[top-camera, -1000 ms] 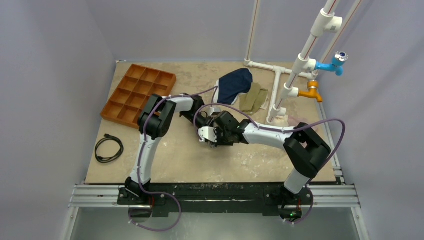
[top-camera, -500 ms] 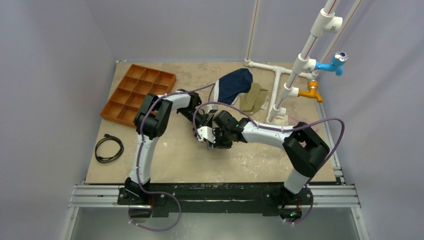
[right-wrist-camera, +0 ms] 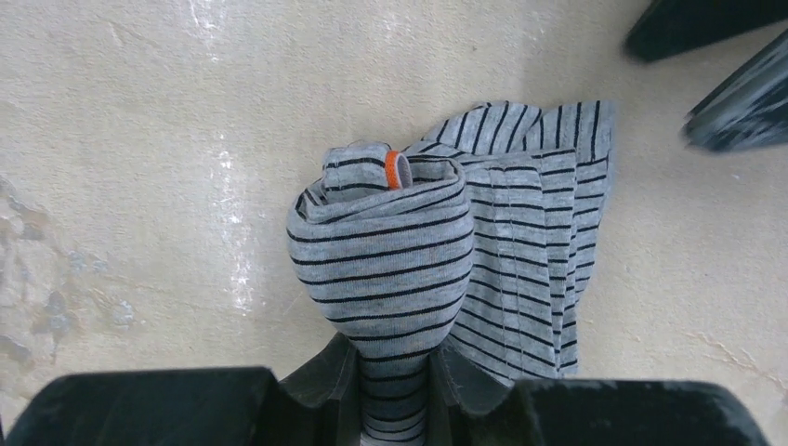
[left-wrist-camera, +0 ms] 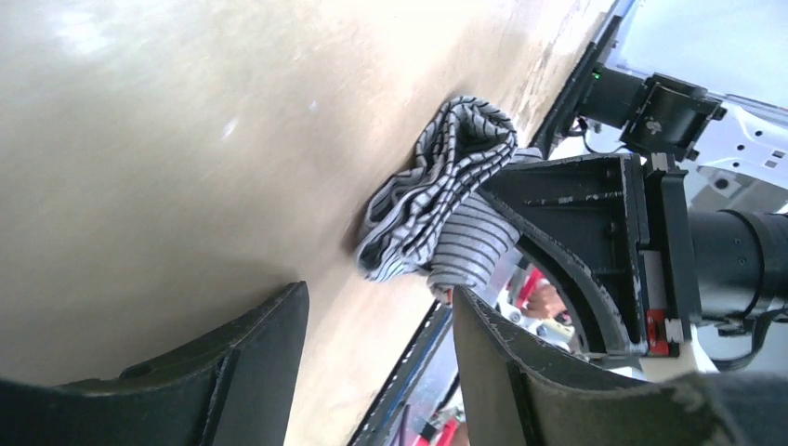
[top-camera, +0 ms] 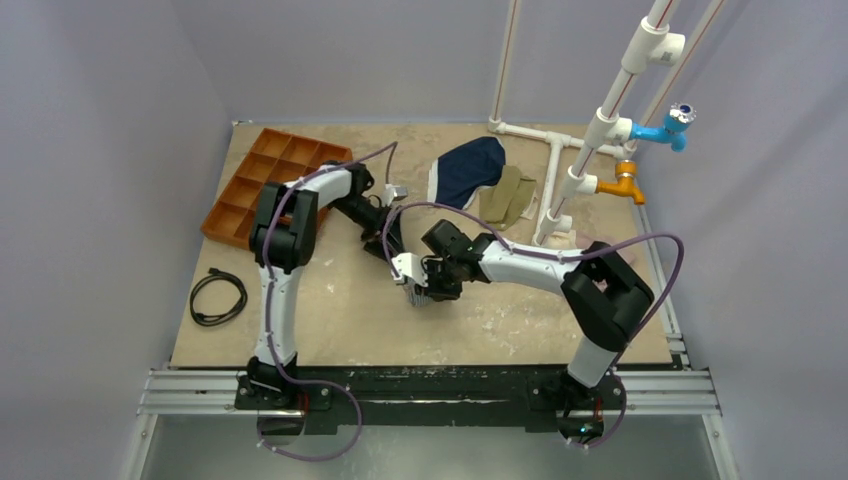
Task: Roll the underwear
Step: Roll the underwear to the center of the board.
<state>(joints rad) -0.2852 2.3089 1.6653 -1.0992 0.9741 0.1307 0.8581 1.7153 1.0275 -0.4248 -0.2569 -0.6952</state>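
Underwear: the grey-and-white striped underwear [right-wrist-camera: 390, 251] is being held as a tight roll at the centre of the right wrist view. An orange tab is showing at the roll's top, and a flat striped tail is lying on the table [right-wrist-camera: 139, 139] toward the right of the frame.

Right gripper: the right gripper [right-wrist-camera: 395, 376] is being pressed shut on the roll's lower end at the bottom centre of the frame, with cloth pinched between its fingers.

Left gripper: the left gripper [left-wrist-camera: 376, 316] is being held with its fingers spread and nothing between them at the bottom of the left wrist view. The underwear is lying in the middle of that frame, above the fingers and apart from them.

Overhead view: both grippers are being held near the middle of the frame, the left one up and to the left of the right.

Surroundings: an orange compartment tray [top-camera: 270, 185] is sitting at upper left and a coiled black cable [top-camera: 218, 297] at left. A navy garment [top-camera: 468, 170] and an olive-tan garment [top-camera: 508, 195] are lying side by side at upper centre, beside a white pipe frame [top-camera: 560, 160].
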